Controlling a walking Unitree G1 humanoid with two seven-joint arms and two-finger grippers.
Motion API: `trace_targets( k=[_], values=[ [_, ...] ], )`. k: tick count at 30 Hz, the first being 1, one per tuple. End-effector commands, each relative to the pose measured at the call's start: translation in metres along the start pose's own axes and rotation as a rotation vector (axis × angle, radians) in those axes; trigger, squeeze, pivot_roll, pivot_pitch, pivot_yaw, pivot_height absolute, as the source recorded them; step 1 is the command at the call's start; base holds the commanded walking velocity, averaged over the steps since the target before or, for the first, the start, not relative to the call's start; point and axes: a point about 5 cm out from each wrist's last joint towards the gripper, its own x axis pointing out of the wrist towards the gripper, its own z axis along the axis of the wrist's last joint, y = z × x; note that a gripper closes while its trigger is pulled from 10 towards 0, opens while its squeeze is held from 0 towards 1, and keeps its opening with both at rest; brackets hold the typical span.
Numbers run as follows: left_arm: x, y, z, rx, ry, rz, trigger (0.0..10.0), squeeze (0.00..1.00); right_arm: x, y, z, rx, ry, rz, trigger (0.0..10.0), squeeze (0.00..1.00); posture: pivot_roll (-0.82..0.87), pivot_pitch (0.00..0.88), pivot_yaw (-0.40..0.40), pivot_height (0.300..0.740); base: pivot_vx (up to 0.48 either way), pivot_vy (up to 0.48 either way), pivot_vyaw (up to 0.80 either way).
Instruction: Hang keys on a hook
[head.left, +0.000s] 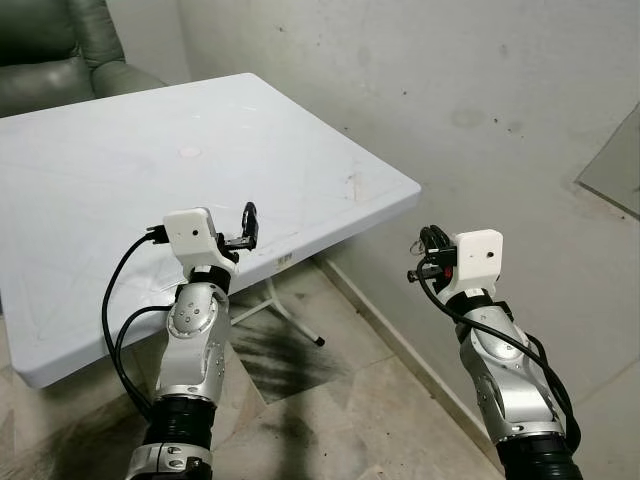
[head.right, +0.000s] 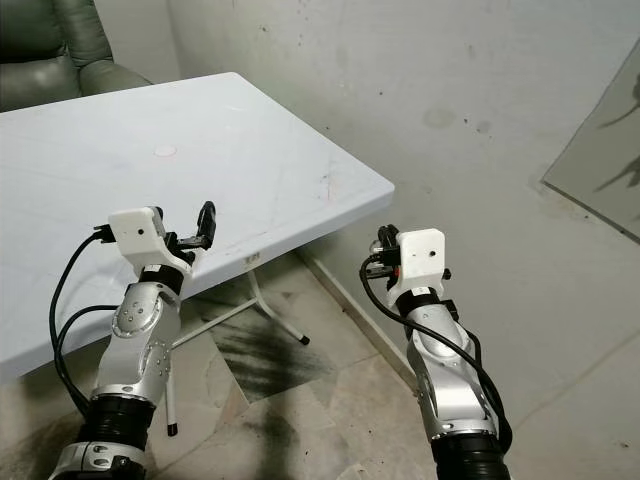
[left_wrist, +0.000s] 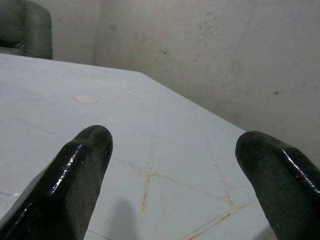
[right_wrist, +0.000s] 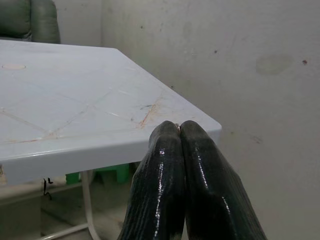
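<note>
My left gripper (head.left: 247, 226) is raised over the near edge of the white folding table (head.left: 100, 170). Its two black fingers (left_wrist: 82, 165) stand wide apart, open, with only the tabletop visible between them. My right gripper (head.left: 424, 256) hovers in the air off the table's right corner, close to the grey wall (head.left: 480, 100). Its fingers (right_wrist: 170, 165) are pressed together, shut, and point toward the table's edge (right_wrist: 100, 150).
A green-grey armchair (head.left: 60, 50) stands behind the table at the far left. The table's metal legs (head.left: 290, 320) reach the tiled floor below its front edge. A grey panel (head.left: 615, 165) hangs on the wall at the right. A faint round mark (head.left: 189, 152) is on the tabletop.
</note>
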Motion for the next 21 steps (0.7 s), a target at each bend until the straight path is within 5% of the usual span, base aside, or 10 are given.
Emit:
trace_targets(
  k=[1, 21],
  values=[
    [0.0009, -0.0062, 0.0013, -0.022, 0.000, -0.021, 10.0, 0.00, 0.0003, -0.0031, 0.0051, -0.005, -0.017, -0.013, 10.0, 0.00, -0.03, 0.000, -0.078, 0.740, 0.000, 0.000, -0.76],
    [0.0028, -0.0046, 0.0030, 0.002, -0.002, -0.008, 10.0, 0.00, 0.0018, -0.0047, 0.0064, -0.006, -0.014, -0.022, 10.0, 0.00, -0.04, 0.000, -0.078, 0.740, 0.000, 0.000, -0.76]
  ],
)
